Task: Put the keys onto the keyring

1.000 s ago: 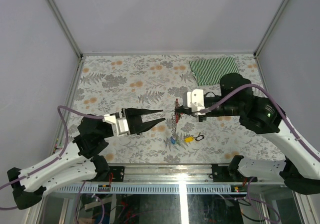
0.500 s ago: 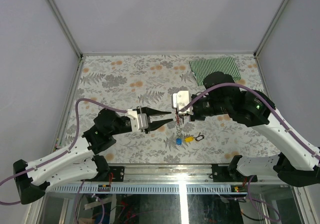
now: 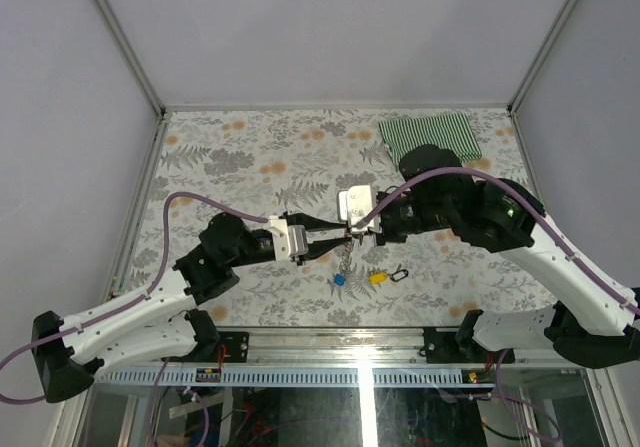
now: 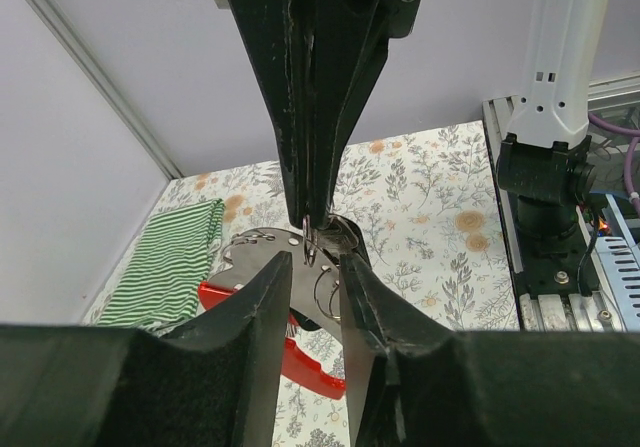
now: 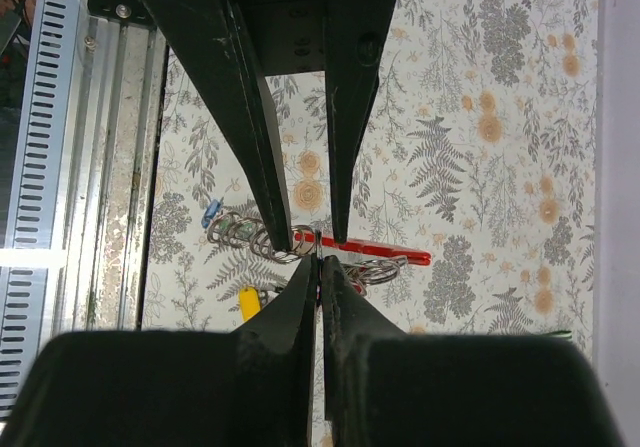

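The flowered table lies wide around the keyring, with a striped cloth well beyond it toward the far right corner. Both arms meet at the keyring. The right end effector is pressed together on one of its small rings, holding it off the table. The left end effector is spread, a finger either side of that ring. The blue key sits at the chain's low end, the yellow key just beside, and a black loop next along. I'd close the left slowly on the small ring, clear of the right's fingertips. Space is tight only there; the walls stand well away.
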Available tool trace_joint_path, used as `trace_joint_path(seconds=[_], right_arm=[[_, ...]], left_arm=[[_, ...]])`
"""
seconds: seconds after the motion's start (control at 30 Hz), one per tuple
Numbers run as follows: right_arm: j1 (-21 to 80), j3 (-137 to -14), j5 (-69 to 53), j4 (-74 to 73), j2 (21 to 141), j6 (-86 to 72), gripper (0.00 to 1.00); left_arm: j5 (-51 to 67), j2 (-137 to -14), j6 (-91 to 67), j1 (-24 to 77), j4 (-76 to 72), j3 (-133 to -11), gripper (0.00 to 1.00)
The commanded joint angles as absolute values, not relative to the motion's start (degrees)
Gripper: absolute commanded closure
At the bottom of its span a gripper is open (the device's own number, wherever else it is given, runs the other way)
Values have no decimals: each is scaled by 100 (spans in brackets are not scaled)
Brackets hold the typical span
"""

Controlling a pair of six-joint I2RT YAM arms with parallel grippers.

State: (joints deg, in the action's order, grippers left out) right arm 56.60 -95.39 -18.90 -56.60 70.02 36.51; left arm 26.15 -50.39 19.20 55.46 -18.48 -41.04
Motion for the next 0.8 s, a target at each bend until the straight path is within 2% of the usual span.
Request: trace_joint_path(seconds=[0.0, 0.27, 0.43, 0.77], right_arm=[[5753, -9798, -1795, -5513, 7029, 3708, 100], [5800, -9769, -1643, -5528, 7066, 3785, 100], [5810, -9743, -1637, -5510, 7049, 3795, 100], [5836, -9679, -1609, -5509, 7045, 3805, 100]], left_arm=[[2604, -5022, 1995, 5572, -2265, -4212, 74], [2741, -5073, 1958, 5565, -2267, -4290, 75], [2738, -5072, 1951, 5569, -2251, -4281, 81], [2735, -5098, 1923, 5564, -2241, -4321, 79]])
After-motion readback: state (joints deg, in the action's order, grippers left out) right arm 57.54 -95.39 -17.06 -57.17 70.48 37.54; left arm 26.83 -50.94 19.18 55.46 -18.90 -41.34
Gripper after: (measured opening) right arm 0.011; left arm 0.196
